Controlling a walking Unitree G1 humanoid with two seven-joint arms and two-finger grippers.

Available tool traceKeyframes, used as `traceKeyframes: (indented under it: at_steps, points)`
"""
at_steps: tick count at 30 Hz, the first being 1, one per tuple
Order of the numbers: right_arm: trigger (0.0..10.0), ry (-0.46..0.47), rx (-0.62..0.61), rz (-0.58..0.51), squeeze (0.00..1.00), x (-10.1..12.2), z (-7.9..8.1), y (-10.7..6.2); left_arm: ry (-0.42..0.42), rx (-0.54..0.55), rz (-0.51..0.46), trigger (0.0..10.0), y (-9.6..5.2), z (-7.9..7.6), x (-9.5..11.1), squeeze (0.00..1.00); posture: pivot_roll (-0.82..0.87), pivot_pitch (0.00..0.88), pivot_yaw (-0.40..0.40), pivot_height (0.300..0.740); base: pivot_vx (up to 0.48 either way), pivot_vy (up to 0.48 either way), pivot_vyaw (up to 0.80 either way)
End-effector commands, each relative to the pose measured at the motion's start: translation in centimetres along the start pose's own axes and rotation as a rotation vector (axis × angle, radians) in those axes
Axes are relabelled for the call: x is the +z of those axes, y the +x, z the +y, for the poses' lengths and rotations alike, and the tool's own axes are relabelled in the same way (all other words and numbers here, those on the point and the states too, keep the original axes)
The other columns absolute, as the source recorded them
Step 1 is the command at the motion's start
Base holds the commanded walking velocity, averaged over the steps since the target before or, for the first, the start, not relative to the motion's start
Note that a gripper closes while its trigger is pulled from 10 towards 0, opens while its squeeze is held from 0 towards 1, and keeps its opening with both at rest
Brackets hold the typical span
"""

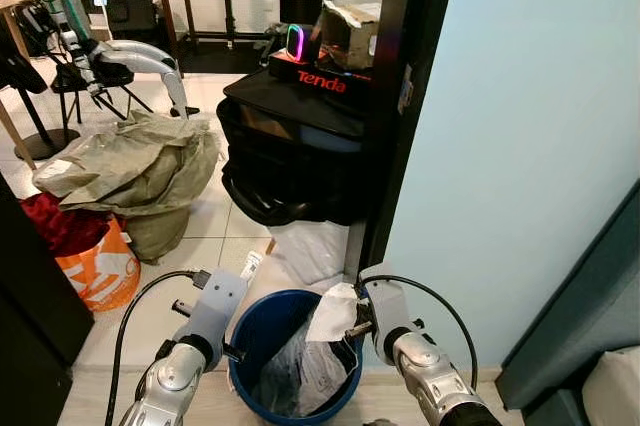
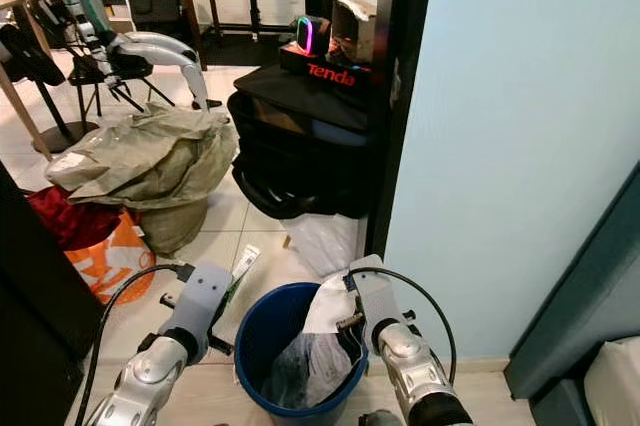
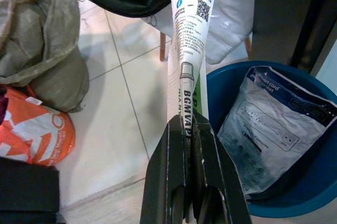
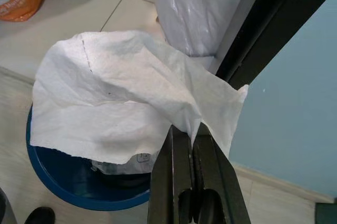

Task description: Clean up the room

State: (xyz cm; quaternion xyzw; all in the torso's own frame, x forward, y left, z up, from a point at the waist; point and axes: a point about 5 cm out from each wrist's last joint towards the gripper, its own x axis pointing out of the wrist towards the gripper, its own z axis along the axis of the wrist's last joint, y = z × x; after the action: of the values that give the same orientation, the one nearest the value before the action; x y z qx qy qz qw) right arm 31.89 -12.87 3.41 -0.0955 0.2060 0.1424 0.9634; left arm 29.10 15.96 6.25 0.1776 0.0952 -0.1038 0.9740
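A blue bin (image 1: 247,331) stands on the floor right in front of me, with a clear plastic package (image 3: 268,129) lying inside. My left gripper (image 3: 187,125) is shut on a long white vape box (image 3: 188,34) printed "BGMVAPE", held just left of the bin's rim; the same box (image 1: 250,264) shows beside the bin. My right gripper (image 4: 187,129) is shut on a crumpled white paper tissue (image 4: 126,98), which hangs over the right side of the bin (image 4: 68,187). The tissue (image 1: 335,313) droops at the rim.
A grey-green sack (image 1: 140,166) and an orange bag (image 1: 100,268) sit to the left. Black cases topped by a Tenda box (image 1: 322,81) stand behind the bin, with a white plastic bag (image 1: 310,246) at their foot. A black door frame (image 1: 400,96) and a pale blue wall close off the right.
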Motion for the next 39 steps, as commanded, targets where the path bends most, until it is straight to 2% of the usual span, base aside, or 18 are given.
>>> traceKeyframes:
  at_steps: [1, 6, 13, 15, 18, 19, 21, 23, 27, 29, 34, 35, 37, 39]
  points:
    - [10.0, 0.01, 0.014, 0.023, 0.0, -0.6, 0.3, 0.0, 0.019, -0.008, 0.013, 10.0, -0.3, 0.1, -0.3, 0.0, 0.02, 0.074, -0.049, 0.605, 0.0, 0.0, 0.0]
    - [10.0, 0.008, 0.026, 0.025, 0.0, -0.5, 0.5, 0.0, 0.028, -0.01, 0.015, 10.0, -0.3, 0.2, -0.4, 0.0, 0.02, 0.075, -0.051, 0.6, 0.0, 0.0, 0.0]
    - [10.0, -0.033, 0.08, 0.047, 0.0, -0.5, 1.2, 0.3, 0.105, -0.011, 0.023, 10.0, -0.6, 1.9, -0.7, 0.0, 0.02, 0.083, -0.052, 0.6, 0.0, 0.0, 0.0]
    - [10.0, -0.086, 0.133, 0.076, 0.0, -0.4, 1.8, 0.5, 0.172, -0.064, 0.007, 10.0, -0.8, 2.7, -0.5, 0.0, 0.02, 0.091, -0.056, 0.6, 0.0, 0.0, 0.0]
    - [10.0, -0.112, 0.17, 0.099, 0.0, -0.4, 2.2, 0.7, 0.21, -0.128, -0.001, 10.0, -1.0, 2.8, -0.4, 0.0, 0.02, 0.098, -0.061, 0.6, 0.0, 0.0, 0.0]
    - [10.0, -0.148, 0.204, 0.122, 0.0, -0.3, 2.5, 0.8, 0.265, -0.203, -0.001, 10.0, -1.3, 2.7, -0.5, 0.0, 0.03, 0.102, -0.065, 0.6, 0.0, 0.0, 0.0]
    - [10.0, -0.148, 0.204, 0.122, 0.0, -0.3, 2.5, 0.8, 0.265, -0.203, -0.001, 10.0, -1.3, 2.7, -0.5, 0.0, 0.03, 0.102, -0.065, 0.6, 0.0, 0.0, 0.0]
    - [10.0, -0.202, 0.243, 0.162, 0.0, -0.3, 2.9, 1.0, 0.345, -0.317, 0.023, 10.0, -1.9, 1.9, -1.2, 0.0, 0.03, 0.107, -0.067, 0.6, 0.0, 0.0, 0.0]
    - [10.0, -0.226, 0.255, 0.18, 0.0, -0.4, 3.0, 1.0, 0.367, -0.353, 0.044, 10.0, -2.0, 1.4, -1.8, 0.0, 0.03, 0.109, -0.067, 0.6, 0.0, 0.0, 0.0]
    - [10.0, -0.245, 0.266, 0.197, 0.0, -0.4, 3.2, 1.1, 0.414, -0.391, 0.091, 10.0, -2.1, 0.2, -2.8, 0.0, 0.02, 0.116, -0.064, 0.6, 0.0, 0.0, 0.0]
    - [10.0, -0.267, 0.259, 0.201, 0.0, -0.5, 3.4, 1.2, 0.432, -0.326, 0.157, 10.0, -1.0, -0.8, -3.9, 0.0, 0.02, 0.128, -0.069, 0.6, 0.0, 0.0, 0.0]
    - [10.0, -0.273, 0.239, 0.195, 0.0, -0.3, 3.4, 1.3, 0.413, -0.247, 0.161, 10.0, 0.0, -1.1, -3.8, 0.0, 0.02, 0.132, -0.07, 0.6, 0.0, 0.0, 0.0]
    - [10.0, -0.273, 0.239, 0.195, 0.0, -0.3, 3.4, 1.3, 0.413, -0.247, 0.161, 10.0, 0.0, -1.1, -3.8, 0.0, 0.02, 0.132, -0.07, 0.6, 0.0, 0.0, 0.0]
    - [10.0, -0.282, 0.23, 0.198, 0.0, -0.2, 3.4, 1.4, 0.37, -0.211, 0.165, 10.0, 0.8, -1.6, -3.6, 0.0, 0.02, 0.135, -0.07, 0.6, 0.0, 0.0, 0.0]
